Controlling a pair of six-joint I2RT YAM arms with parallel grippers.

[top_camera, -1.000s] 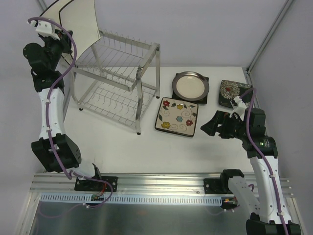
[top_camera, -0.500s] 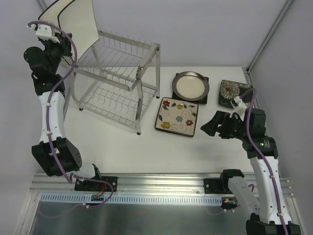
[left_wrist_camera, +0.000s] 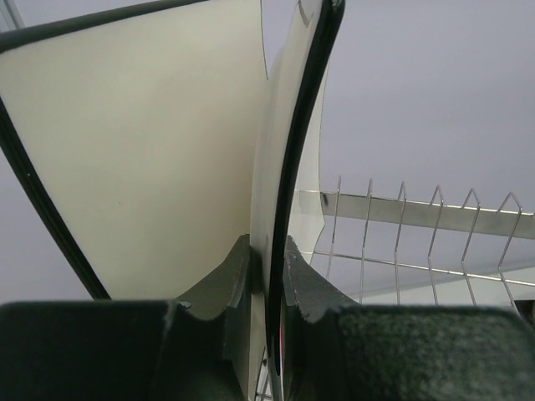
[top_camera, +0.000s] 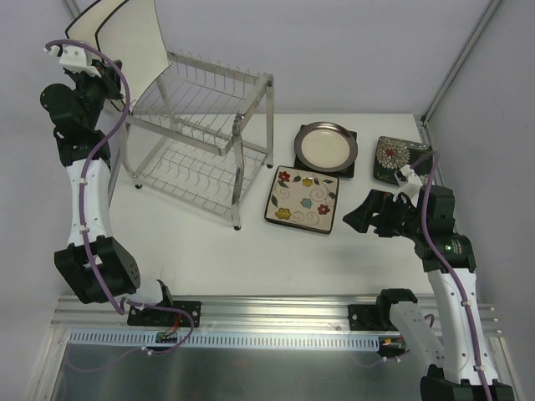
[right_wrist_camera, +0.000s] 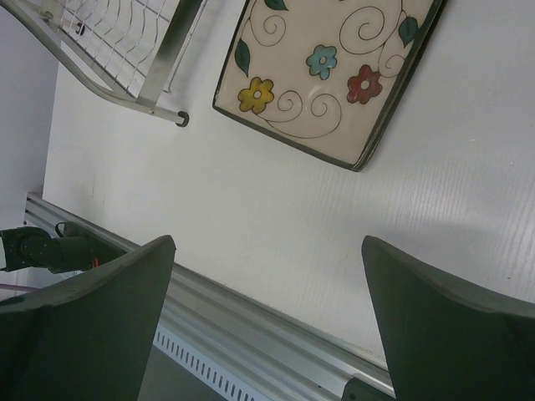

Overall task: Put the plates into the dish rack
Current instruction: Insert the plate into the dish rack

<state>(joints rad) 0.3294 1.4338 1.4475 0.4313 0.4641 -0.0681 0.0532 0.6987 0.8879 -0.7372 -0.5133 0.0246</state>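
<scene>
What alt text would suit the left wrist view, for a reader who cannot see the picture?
Two dark fingers pinch the edge of a white plate with a black rim, while another fills the left half of the view. To the lower right, behind it, the silver wires of the dish rack stand against a grey wall.

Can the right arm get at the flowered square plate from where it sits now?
Probably yes. The right tool is open and holds nothing, and the flowered plate lies flat on the table just beside it, with nothing stacked on it or between them.
</scene>
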